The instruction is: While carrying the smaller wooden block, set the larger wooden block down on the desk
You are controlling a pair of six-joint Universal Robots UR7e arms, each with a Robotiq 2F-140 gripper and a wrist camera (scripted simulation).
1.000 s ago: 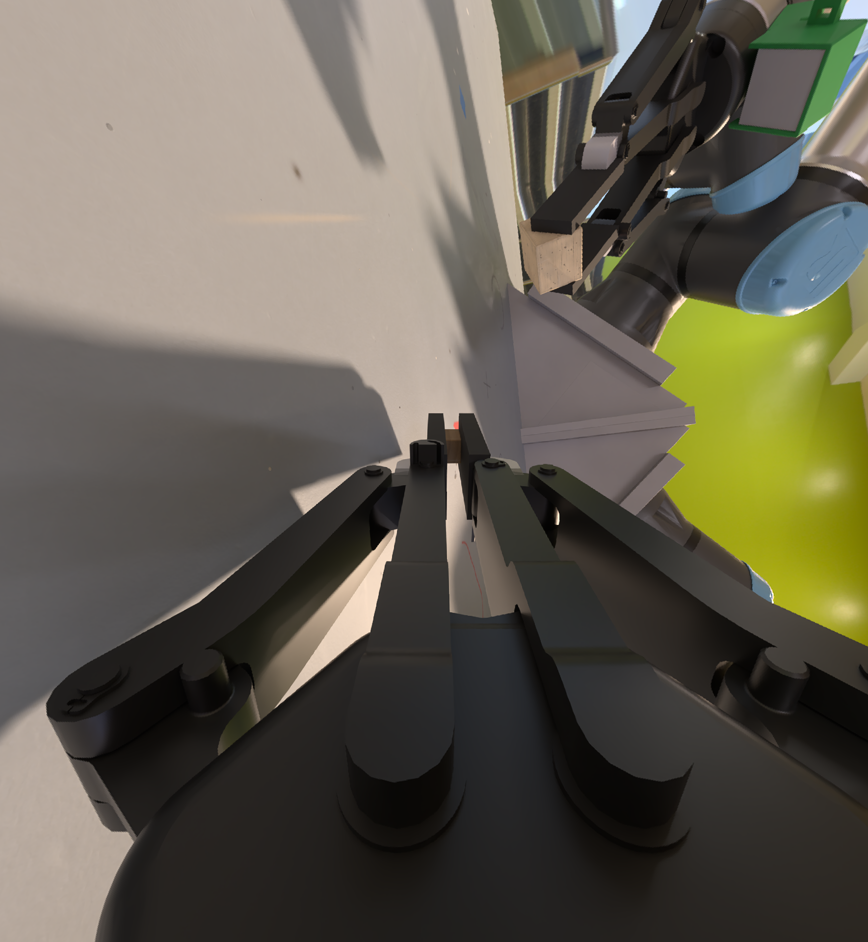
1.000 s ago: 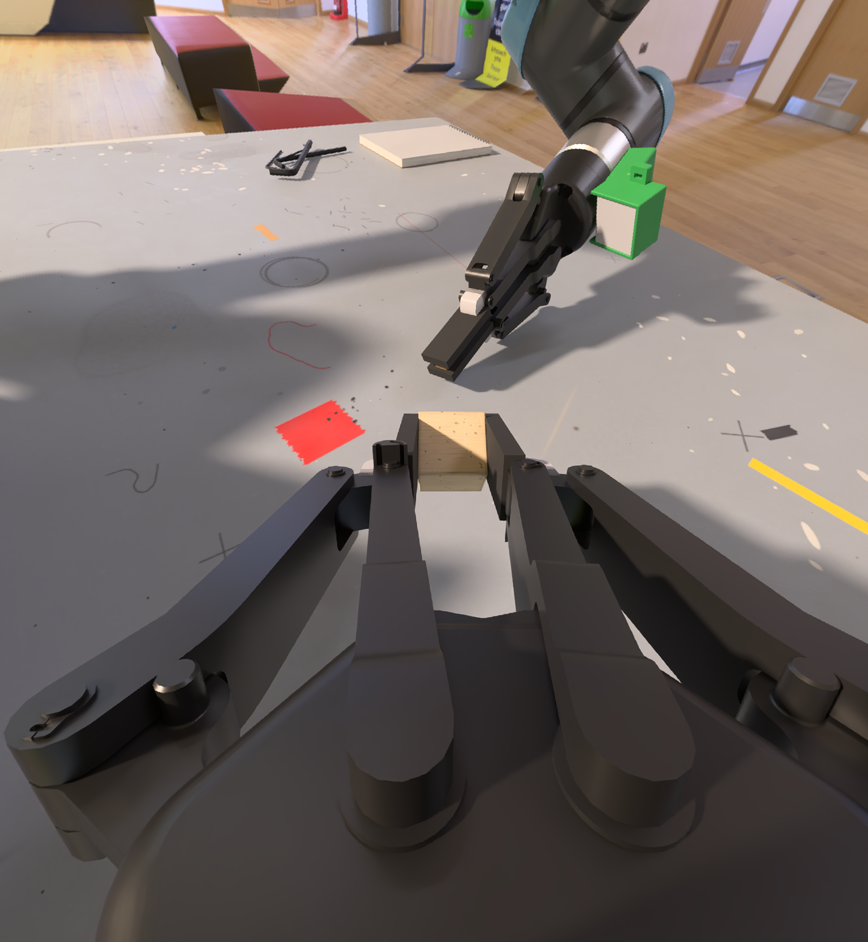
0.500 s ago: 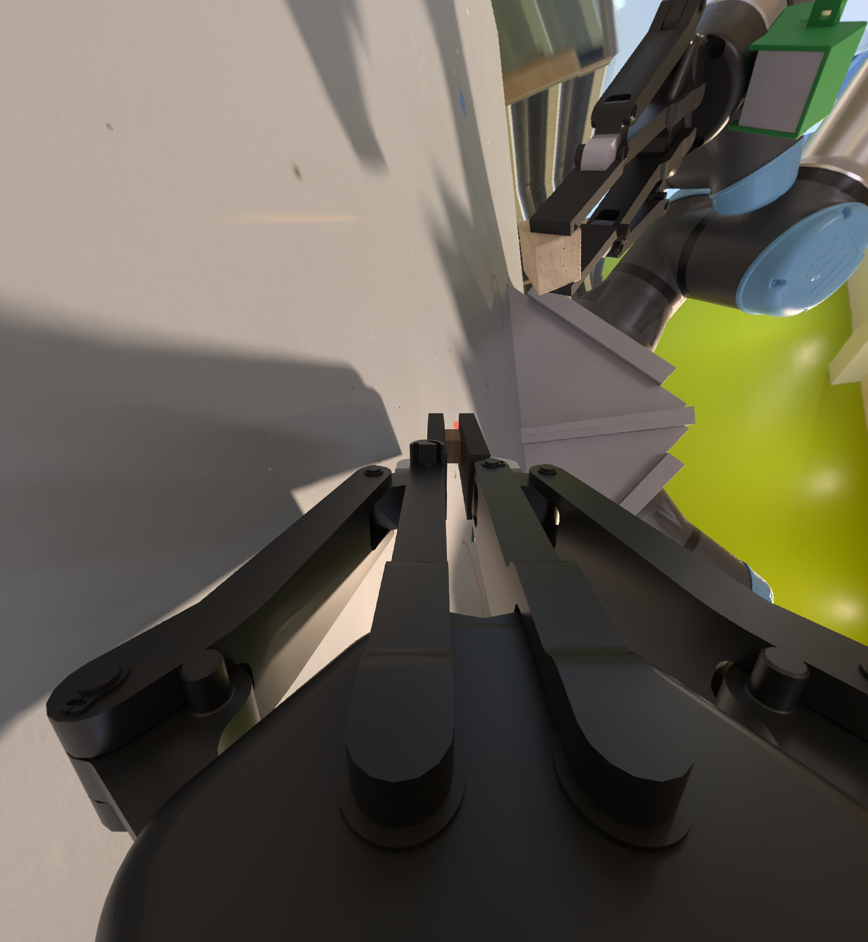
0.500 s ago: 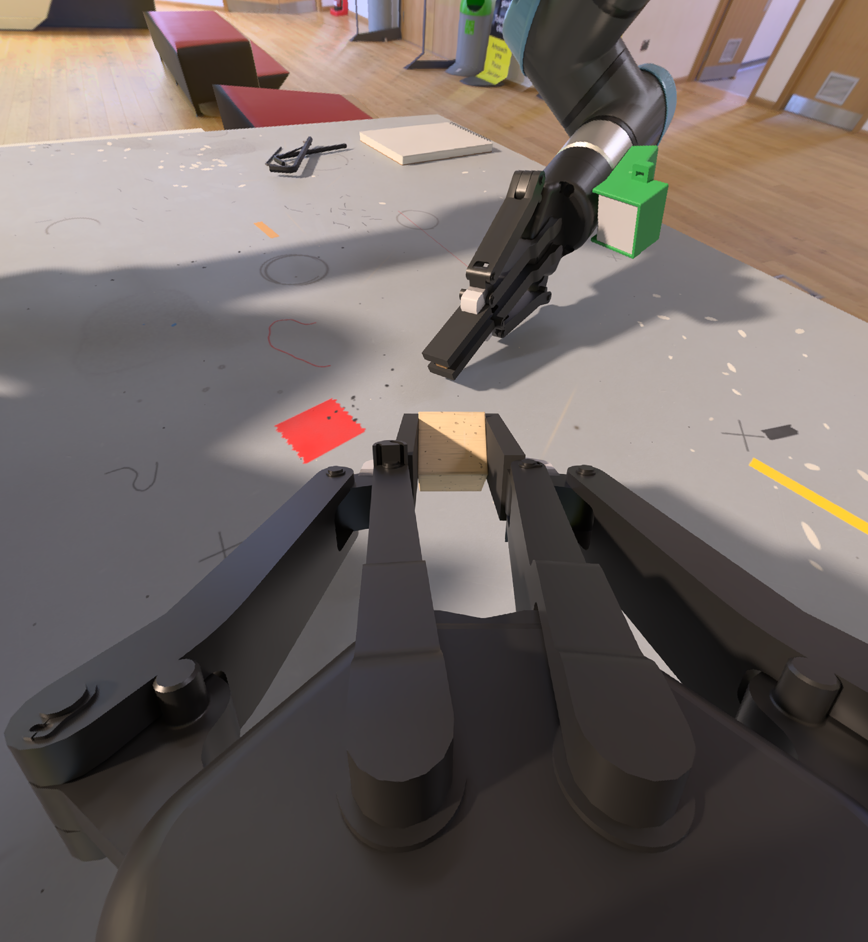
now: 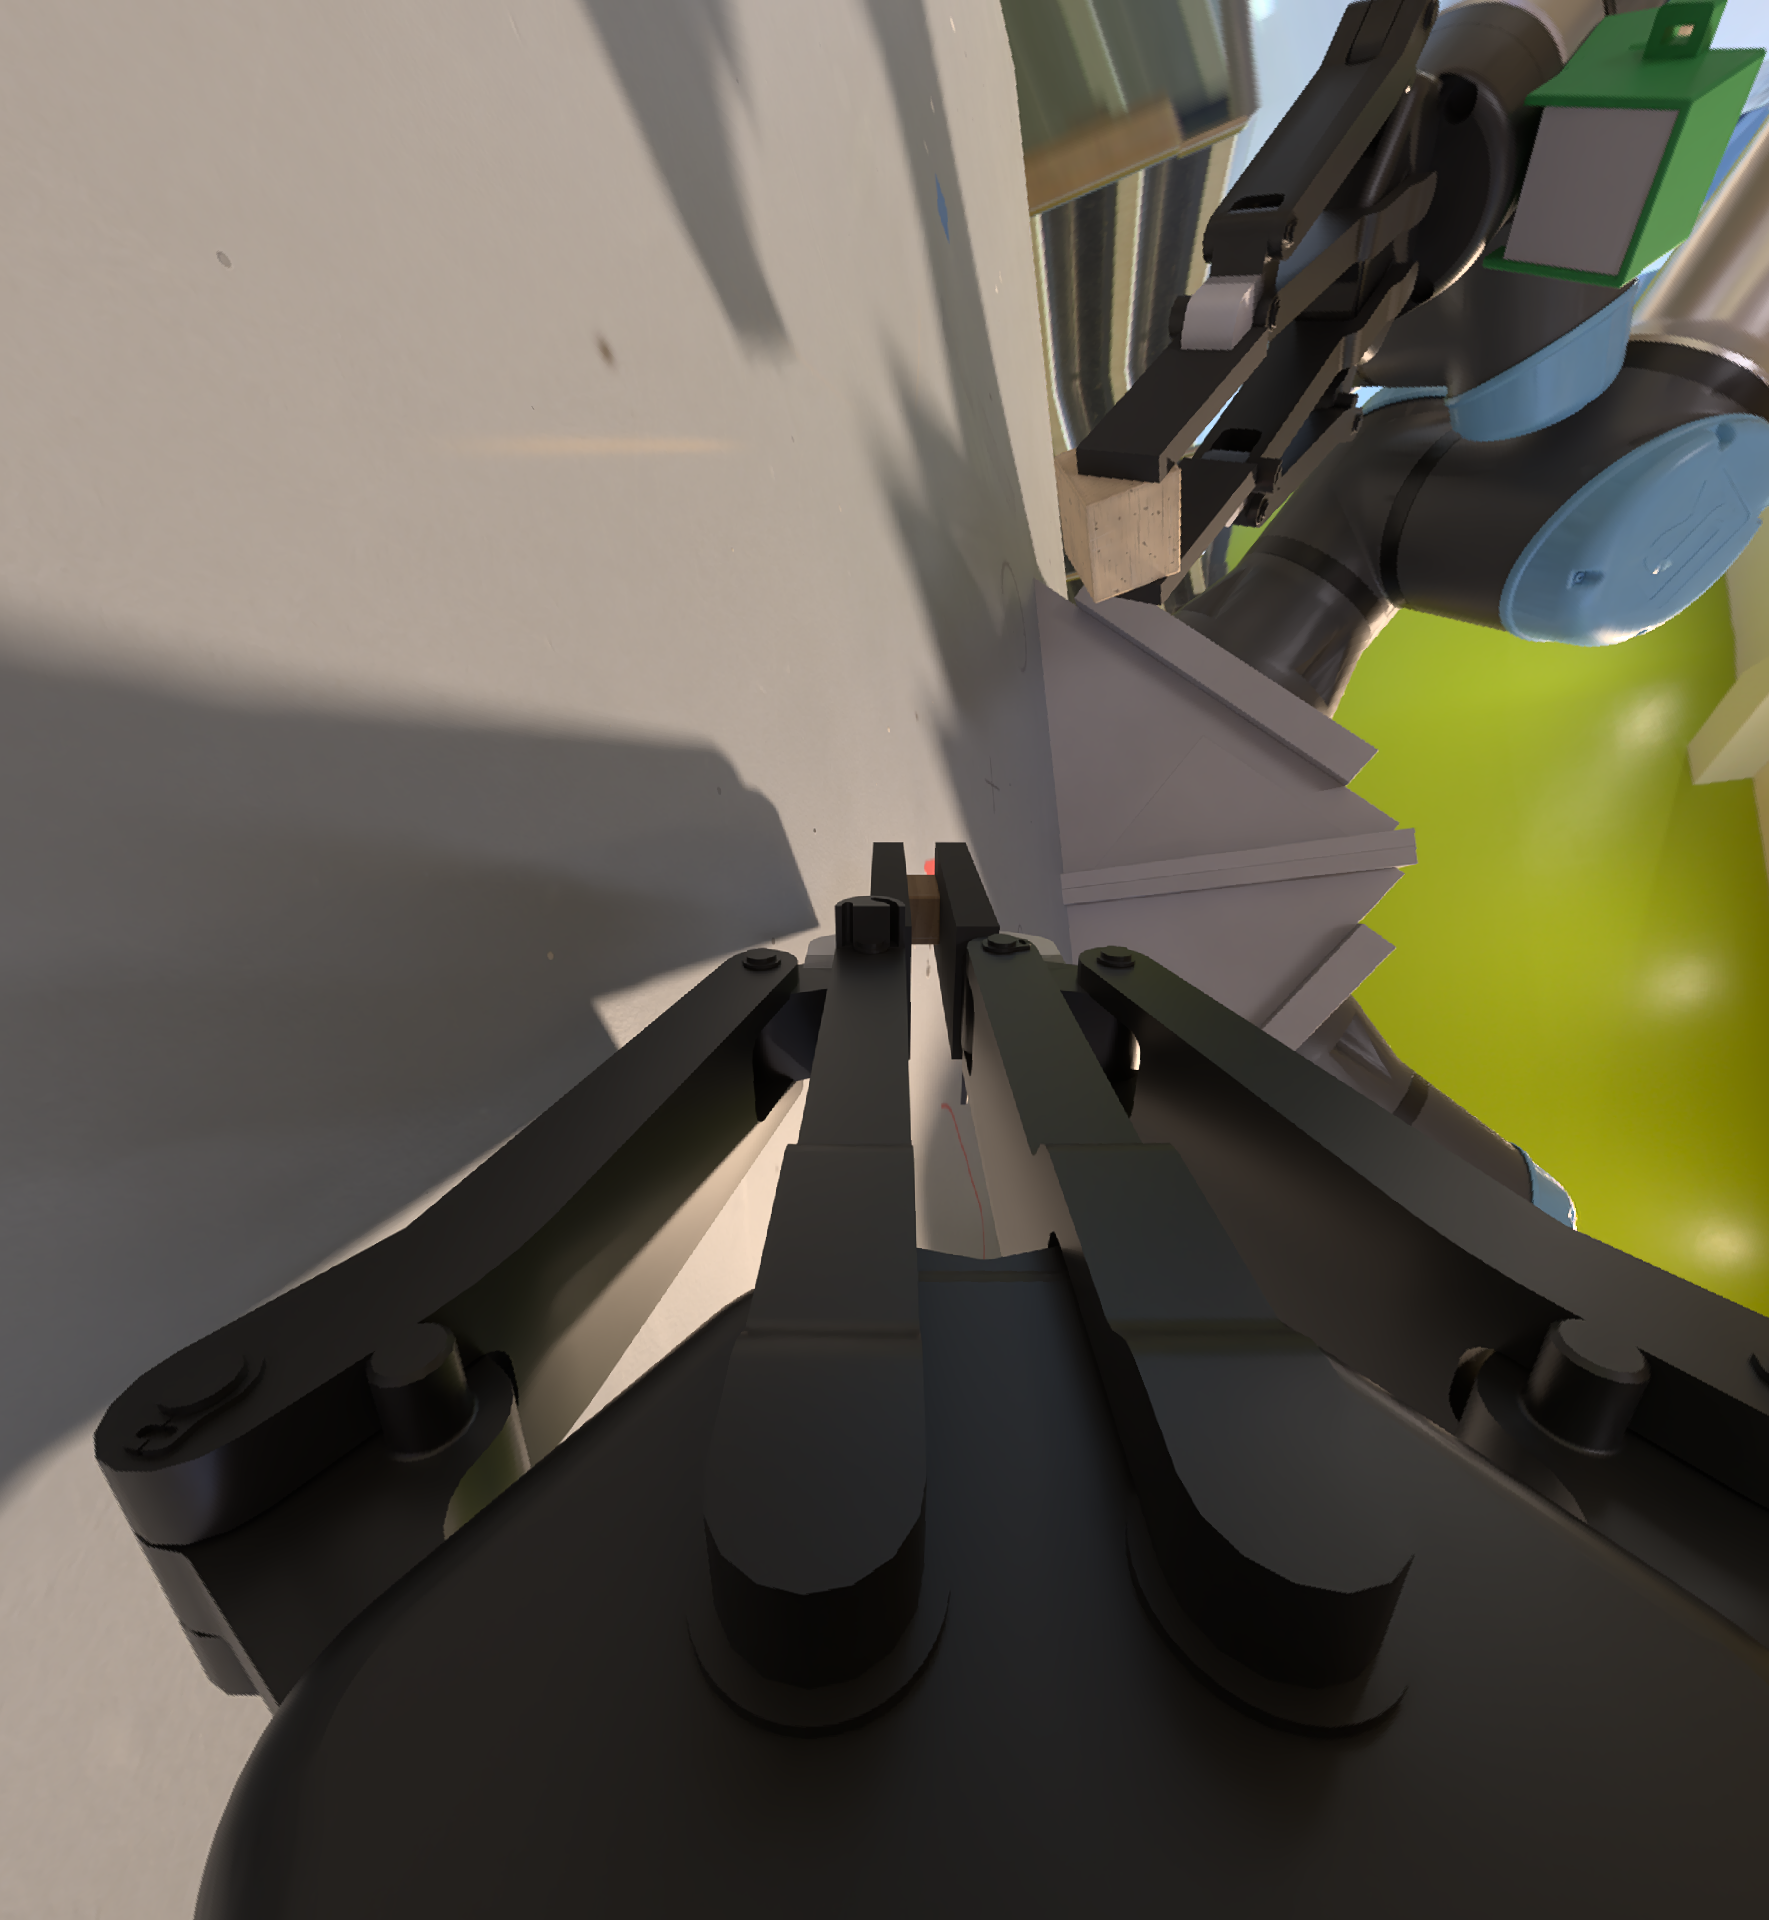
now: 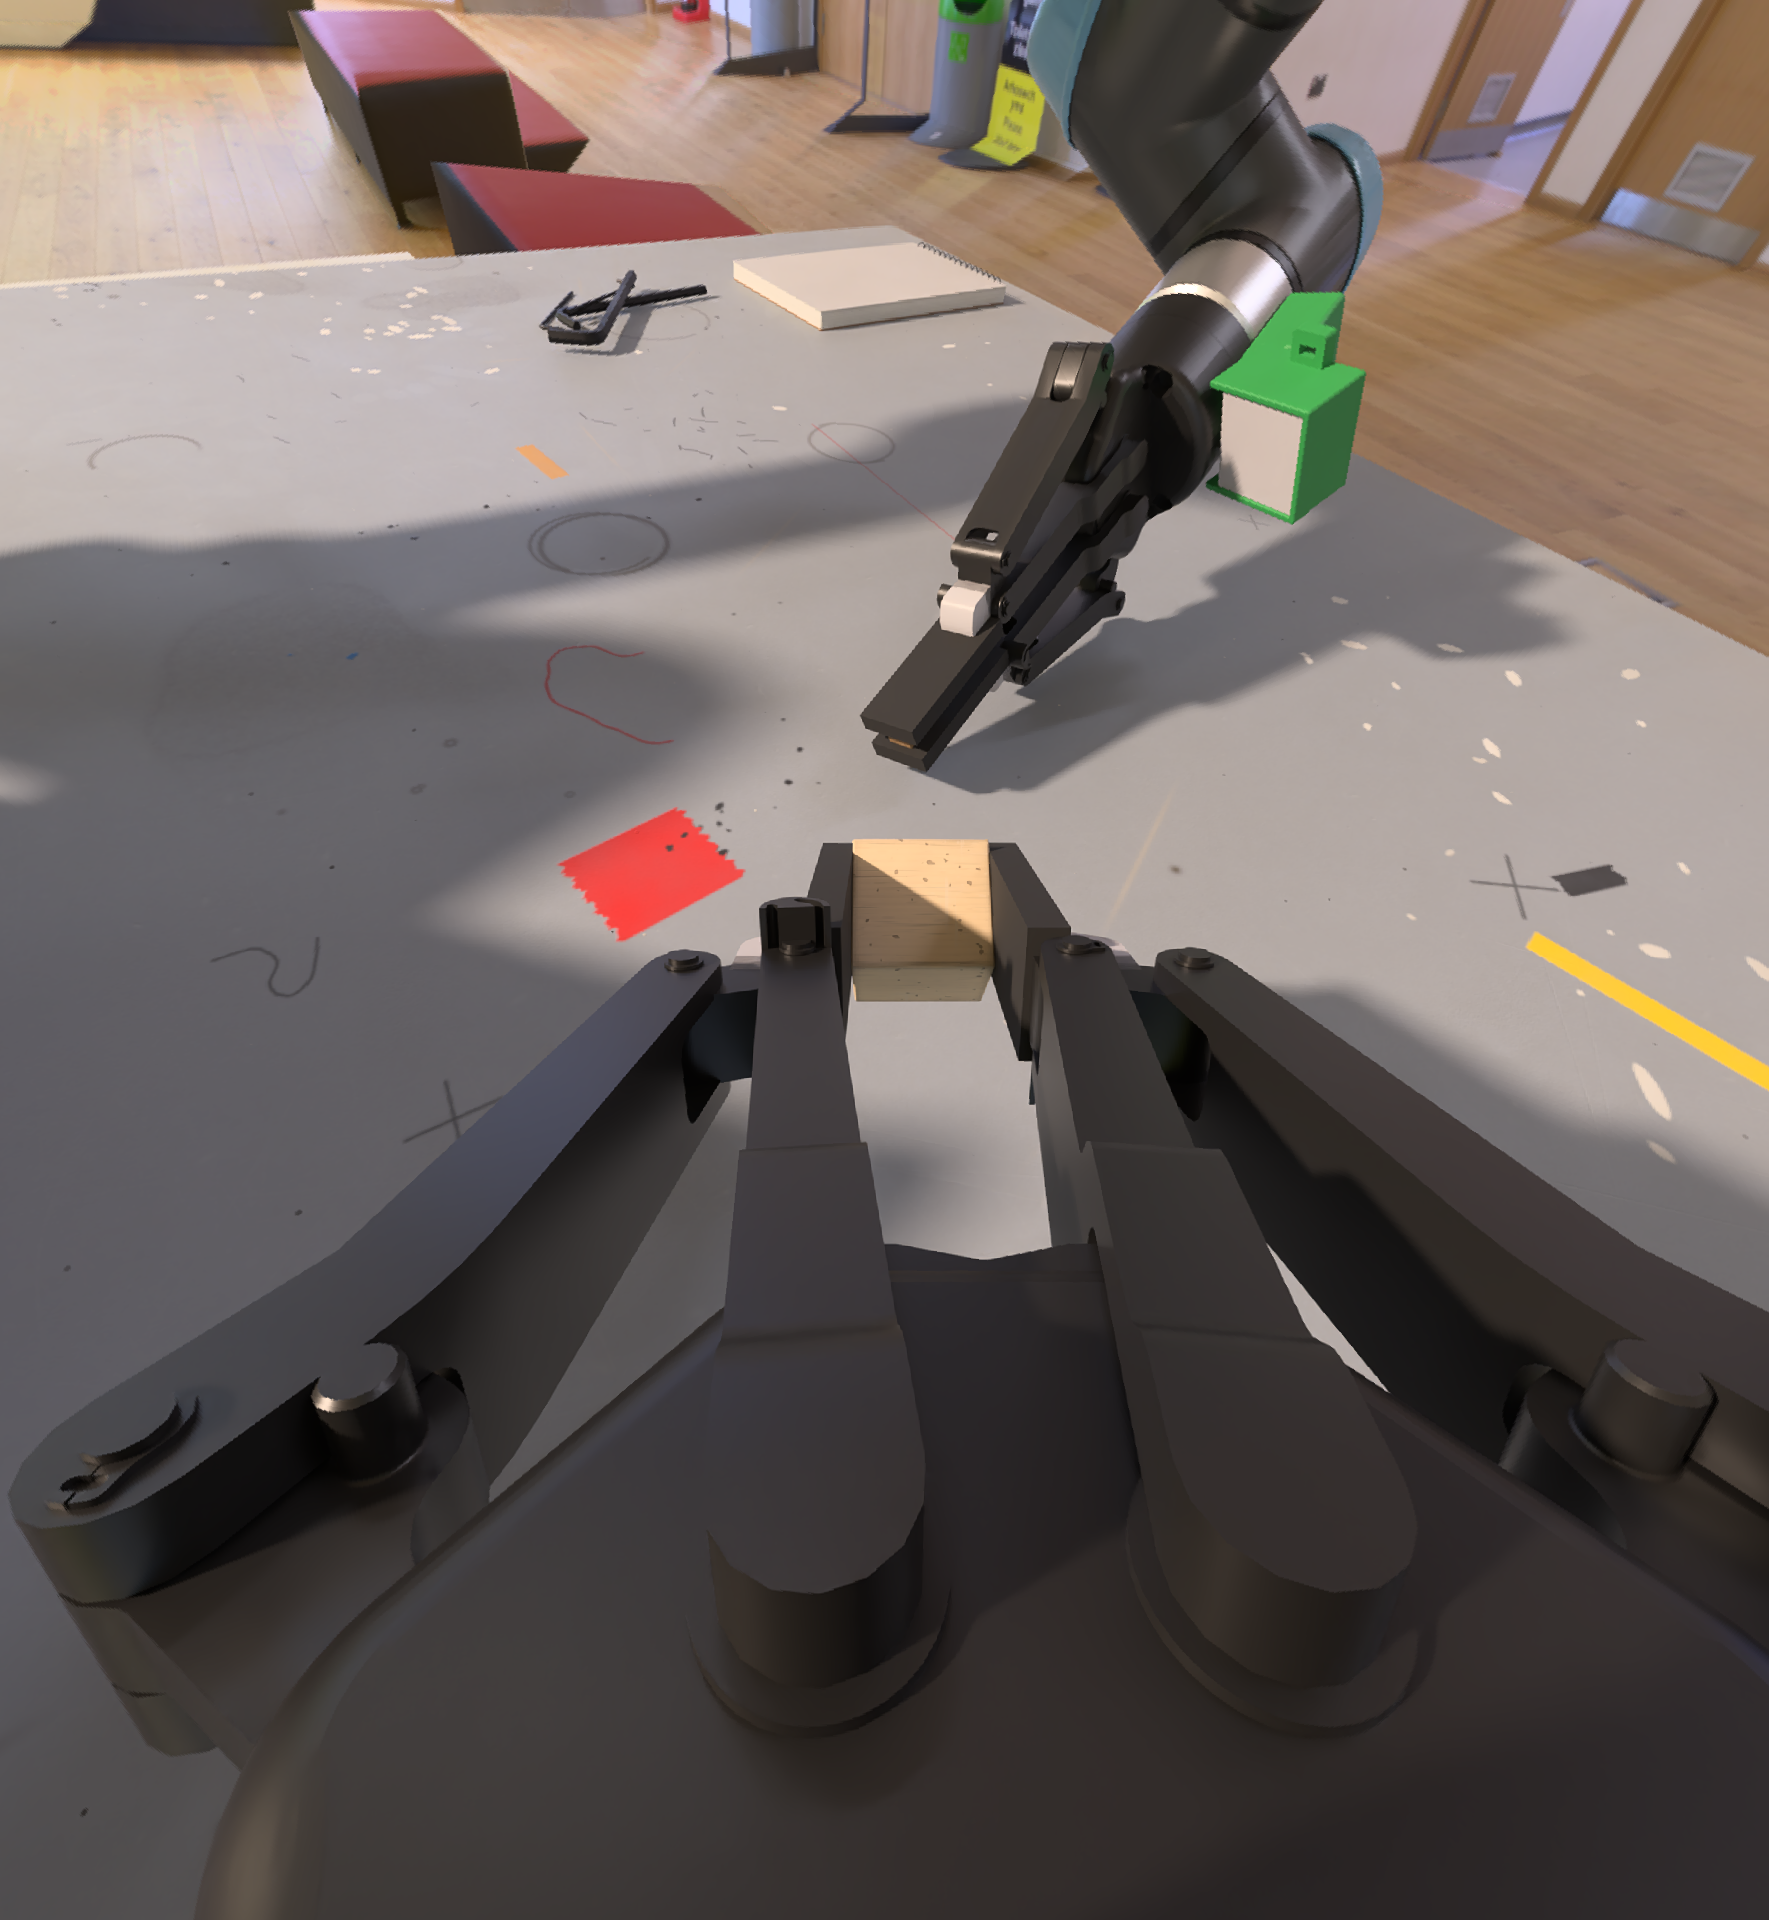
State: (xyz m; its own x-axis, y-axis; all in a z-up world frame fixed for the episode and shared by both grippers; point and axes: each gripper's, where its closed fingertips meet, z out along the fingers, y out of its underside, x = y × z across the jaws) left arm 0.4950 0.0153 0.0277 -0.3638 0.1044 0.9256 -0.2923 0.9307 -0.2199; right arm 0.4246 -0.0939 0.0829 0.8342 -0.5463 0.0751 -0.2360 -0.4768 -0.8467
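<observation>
Two wooden blocks counted, larger wooden block (image 6: pixel 921 914) clamped in right gripper (image 6: pixel 924 914) above the desk (image 6: pixel 236 727), smaller wooden block (image 5: pixel 924 906) pinched in left gripper (image 5: pixel 921 883), one notepad (image 6: pixel 864 281) near far edge seen only in right wrist view.

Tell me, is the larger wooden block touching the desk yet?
Cannot tell. The larger wooden block sits clamped in the right gripper low over the desk, but neither view shows its underside plainly.

desk (image 6: pixel 236 644) grey, speckled | larger wooden block (image 6: pixel 921 914) pale tan | tape patch (image 6: pixel 651 871) red
</observation>
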